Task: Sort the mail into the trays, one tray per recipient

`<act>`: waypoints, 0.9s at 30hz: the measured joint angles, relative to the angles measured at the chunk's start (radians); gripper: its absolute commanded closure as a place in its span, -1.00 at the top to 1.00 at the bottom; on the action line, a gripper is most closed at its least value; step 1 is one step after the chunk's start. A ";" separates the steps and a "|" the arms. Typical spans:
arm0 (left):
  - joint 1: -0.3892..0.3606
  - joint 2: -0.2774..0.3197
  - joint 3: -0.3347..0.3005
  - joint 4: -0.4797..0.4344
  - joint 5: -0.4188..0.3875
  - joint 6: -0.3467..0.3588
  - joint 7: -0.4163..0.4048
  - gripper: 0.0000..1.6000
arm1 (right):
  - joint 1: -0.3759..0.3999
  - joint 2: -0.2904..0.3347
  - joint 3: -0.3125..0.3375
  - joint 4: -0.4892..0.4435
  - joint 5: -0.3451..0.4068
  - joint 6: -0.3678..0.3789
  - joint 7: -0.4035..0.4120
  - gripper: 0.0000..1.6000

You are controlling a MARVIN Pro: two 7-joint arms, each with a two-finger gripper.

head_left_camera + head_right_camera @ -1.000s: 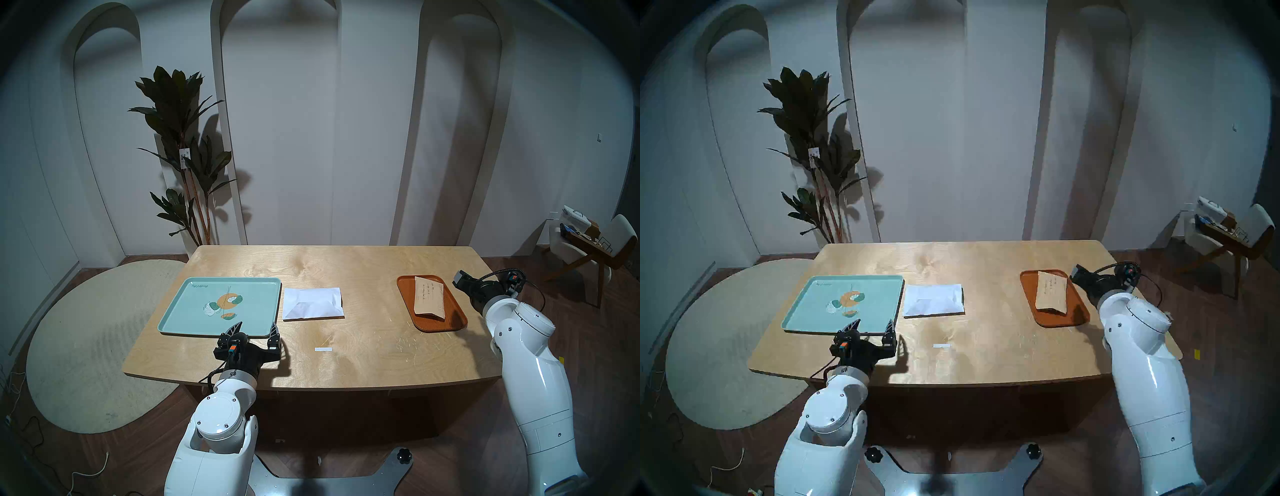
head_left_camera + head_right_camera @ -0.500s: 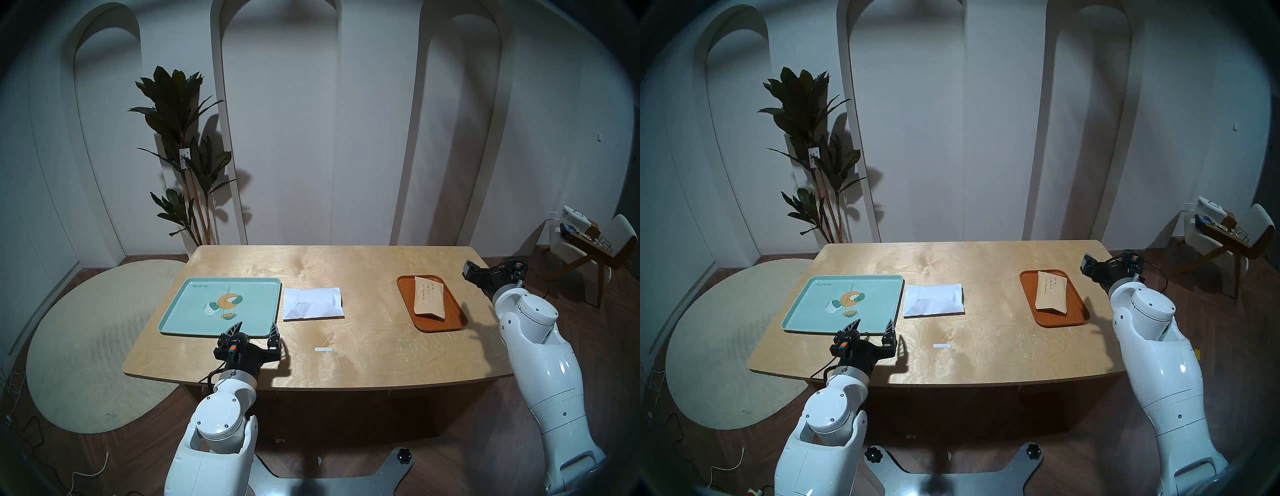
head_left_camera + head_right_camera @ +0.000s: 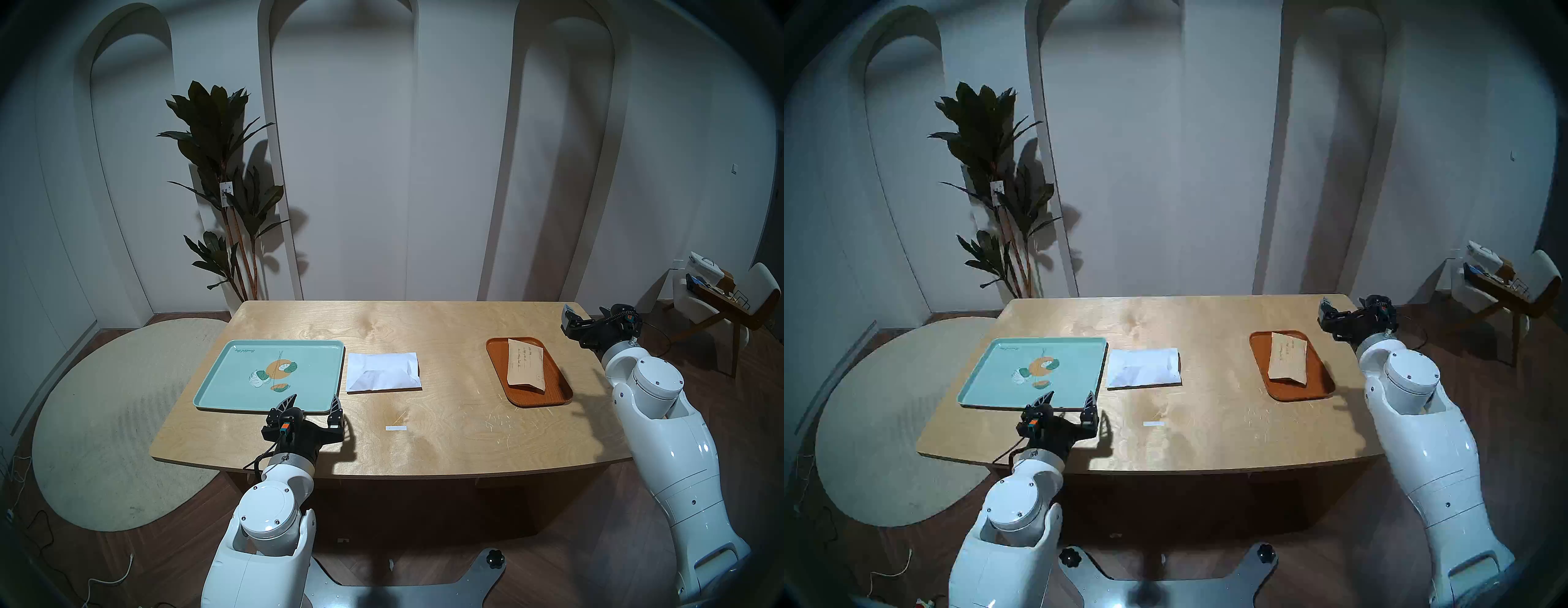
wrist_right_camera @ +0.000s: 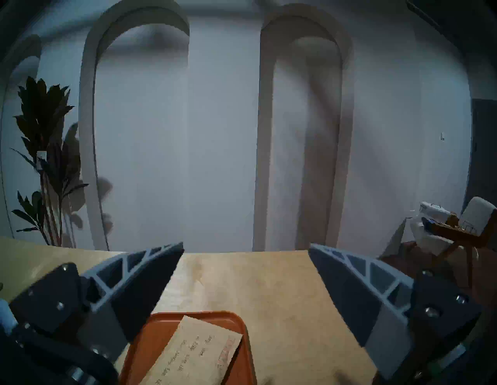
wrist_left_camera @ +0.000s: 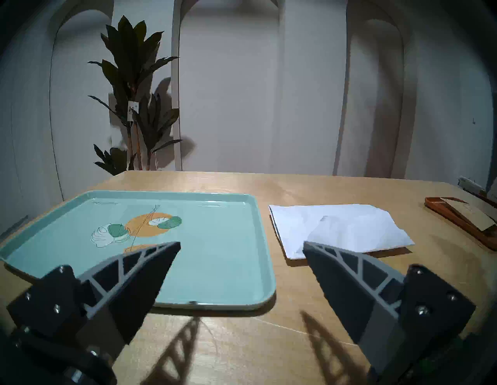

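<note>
The white envelope [image 3: 384,371] lies flat on the table, just right of the mint-green tray [image 3: 229,382], which holds nothing. The tan envelope [image 3: 526,363] lies in the orange-brown tray [image 3: 496,352] at the right. My left gripper [image 3: 316,401] is open and empty at the mint tray's near right corner; in the left wrist view [image 5: 241,243] the white envelope [image 5: 341,228] is ahead to the right. My right gripper [image 3: 566,318] hovers off the orange tray's far right corner. It is open and empty in the right wrist view [image 4: 246,244], off to the right of the tan envelope [image 4: 193,352].
A small white tape strip [image 3: 396,428] lies on the wooden table [image 3: 424,327] near the front middle. A tall plant [image 3: 220,170] stands behind the table's far left corner. A chair [image 3: 729,297] with clutter stands at the far right. A round rug [image 3: 106,424] lies on the floor at the left.
My right arm has drawn back to the right and farther away from the orange-brown tray, its gripper open. The left arm, envelopes and trays have not moved.
</note>
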 measured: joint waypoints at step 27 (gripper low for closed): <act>-0.058 0.274 0.249 -0.167 0.714 0.204 -0.107 1.00 | 0.001 0.002 0.009 0.008 -0.021 -0.006 0.026 1.00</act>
